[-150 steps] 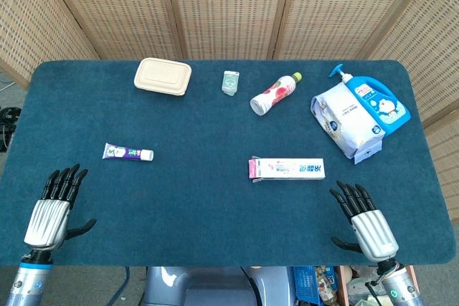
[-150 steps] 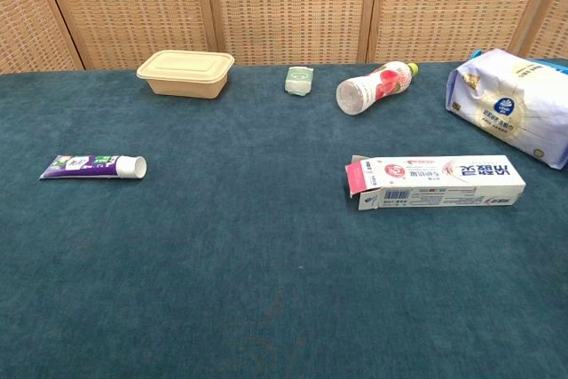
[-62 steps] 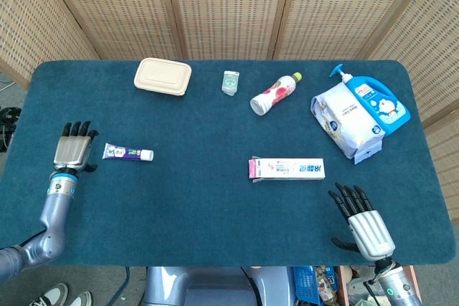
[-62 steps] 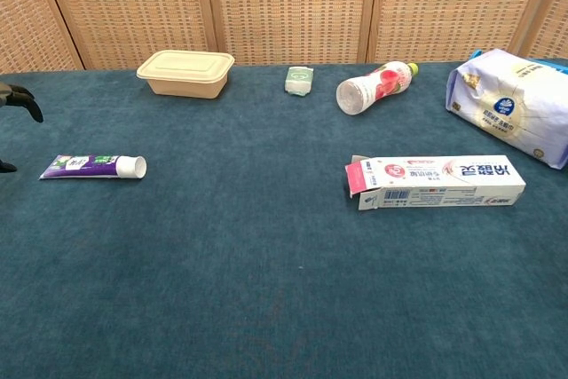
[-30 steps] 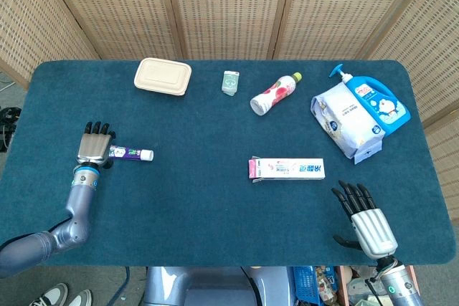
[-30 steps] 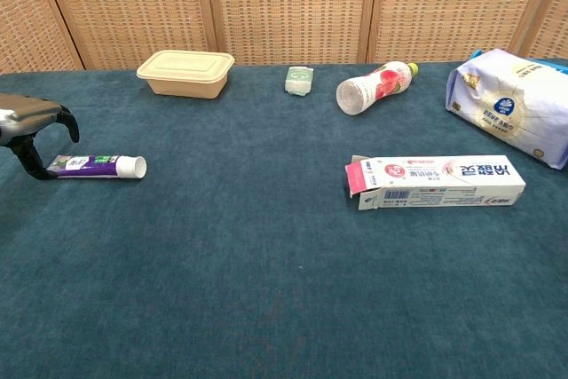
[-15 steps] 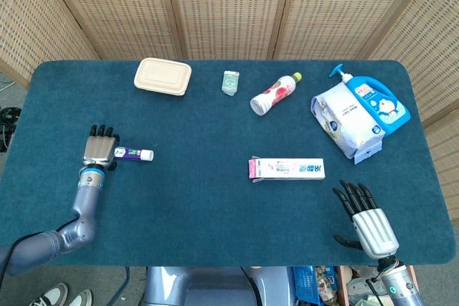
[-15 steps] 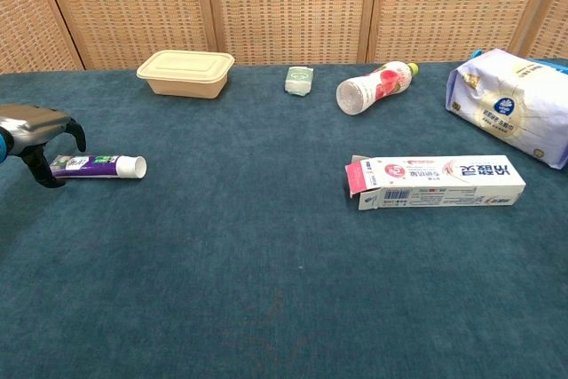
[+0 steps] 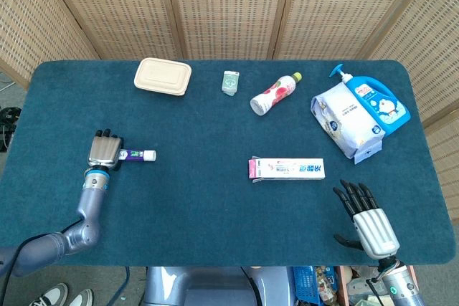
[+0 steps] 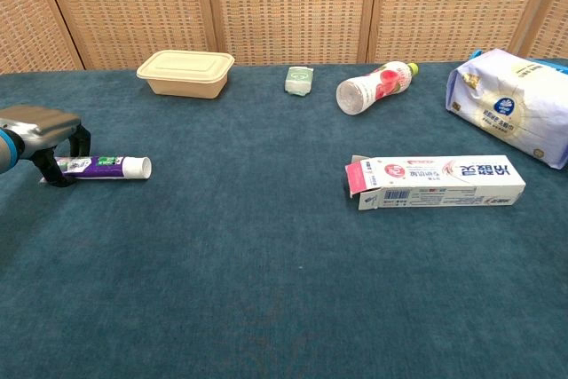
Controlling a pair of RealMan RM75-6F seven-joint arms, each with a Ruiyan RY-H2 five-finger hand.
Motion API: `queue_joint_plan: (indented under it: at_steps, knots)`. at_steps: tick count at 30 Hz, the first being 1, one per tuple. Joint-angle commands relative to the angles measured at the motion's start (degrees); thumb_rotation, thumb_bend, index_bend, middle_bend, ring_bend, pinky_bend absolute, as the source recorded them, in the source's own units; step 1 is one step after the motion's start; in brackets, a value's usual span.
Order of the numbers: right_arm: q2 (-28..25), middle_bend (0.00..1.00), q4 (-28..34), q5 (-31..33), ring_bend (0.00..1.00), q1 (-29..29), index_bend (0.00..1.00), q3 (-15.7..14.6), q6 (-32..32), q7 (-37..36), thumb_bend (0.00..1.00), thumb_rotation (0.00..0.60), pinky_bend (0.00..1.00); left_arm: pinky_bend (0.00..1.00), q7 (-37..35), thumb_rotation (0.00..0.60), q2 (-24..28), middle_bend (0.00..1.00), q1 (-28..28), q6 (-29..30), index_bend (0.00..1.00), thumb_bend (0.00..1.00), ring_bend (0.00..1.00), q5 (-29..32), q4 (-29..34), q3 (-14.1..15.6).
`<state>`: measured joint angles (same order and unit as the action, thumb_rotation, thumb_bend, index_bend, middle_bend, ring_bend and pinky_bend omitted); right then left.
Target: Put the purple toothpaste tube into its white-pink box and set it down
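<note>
The purple toothpaste tube lies on the blue cloth at the left, its white cap pointing right. My left hand arches over its tail end. In the chest view the left hand has its thumb on the near side of the purple toothpaste tube and its fingers curled down behind it, gripping the tail. The white-pink box lies right of centre. Its pink flap stands open at the left end of the white-pink box. My right hand rests by the near right edge, fingers spread, holding nothing.
Along the far side sit a beige lidded food box, a small green packet and a lying plastic bottle. A white bag and a blue pump bottle sit at the far right. A woven screen stands behind the table.
My left hand came in from the near left edge to the tube's tail and curled its fingers around it. The tube shifted slightly right. The right hand barely moved.
</note>
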<state>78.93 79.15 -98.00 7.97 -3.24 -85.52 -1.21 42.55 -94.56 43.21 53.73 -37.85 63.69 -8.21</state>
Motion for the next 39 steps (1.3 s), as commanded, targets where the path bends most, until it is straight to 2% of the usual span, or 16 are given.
queue_joint_plan:
  at_steps: [1, 6, 11, 20, 25, 39]
  knots:
    - [0.0, 0.0, 0.1, 0.0, 0.0, 0.0, 0.07, 0.0, 0.1, 0.1, 0.05, 0.6, 0.0, 0.22, -2.9, 0.6, -0.3, 0.44, -0.8, 1.1, 0.61, 0.42, 0.22, -2.7, -0.6, -0.2]
    - [0.0, 0.0, 0.2, -0.1, 0.0, 0.1, 0.07, -0.1, 0.3, 0.4, 0.05, 0.6, 0.0, 0.26, -5.5, 0.6, -0.1, 0.48, -1.4, 2.6, 0.67, 0.46, 0.26, -5.9, -0.9, -0.6]
    - [0.1, 0.0, 0.3, 0.3, 0.0, 0.1, 0.07, -0.1, 0.7, 0.7, 0.05, 0.6, 0.0, 0.28, -7.5, 0.6, 0.9, 0.51, -1.8, 4.3, 0.7, 0.47, 0.28, -8.8, 0.7, -1.3]
    - [-0.3, 0.0, 1.2, 1.5, 0.0, 1.1, 0.08, 0.7, 2.4, 0.7, 0.05, 0.6, 0.0, 0.29, -12.0, 0.6, 5.0, 0.52, -2.9, 7.0, 0.73, 0.47, 0.3, -14.0, 7.6, -2.6]
    - [-0.9, 0.0, 3.3, 2.0, 0.0, 2.2, 0.08, 1.6, 4.0, 3.2, 0.05, 0.6, 0.0, 0.29, -13.6, 0.6, 7.2, 0.52, -3.7, 8.1, 0.73, 0.47, 0.3, -15.3, 11.4, -3.2]
    - [-2.0, 0.0, 19.3, 8.3, 0.0, 7.9, 0.1, 5.0, 14.8, 18.1, 0.05, 0.6, 0.0, 0.29, -17.1, 0.6, 14.5, 0.52, -6.0, 11.7, 0.73, 0.47, 0.3, -21.6, 21.9, -3.3]
